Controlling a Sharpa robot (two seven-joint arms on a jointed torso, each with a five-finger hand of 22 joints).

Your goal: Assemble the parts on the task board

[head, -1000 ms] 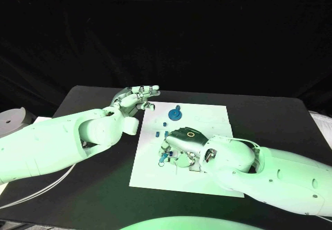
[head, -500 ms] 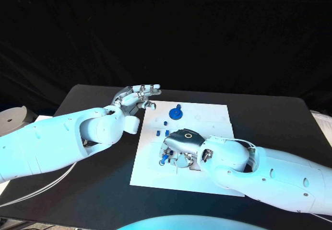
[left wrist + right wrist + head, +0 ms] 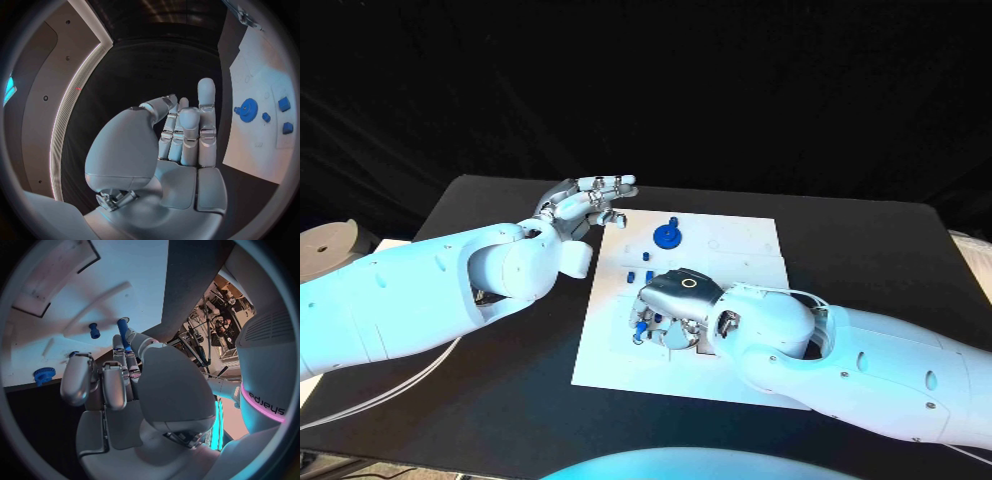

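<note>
The right hand (image 3: 678, 300) is pinching a small blue peg (image 3: 123, 331) over the white flat task board (image 3: 733, 250); at ten o'clock, the left hand (image 3: 586, 205) is hovering, fingers pressed together, holding nothing.

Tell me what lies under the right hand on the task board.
Small blue parts peek out beside the right hand on the task board. The wrist view shows a blue peg at its fingertips. Anything directly beneath the palm is covered.

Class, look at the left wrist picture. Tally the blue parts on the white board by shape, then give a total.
Blue toothed gear wheel: 1
Small blue pieces: 3
Total: 4
</note>
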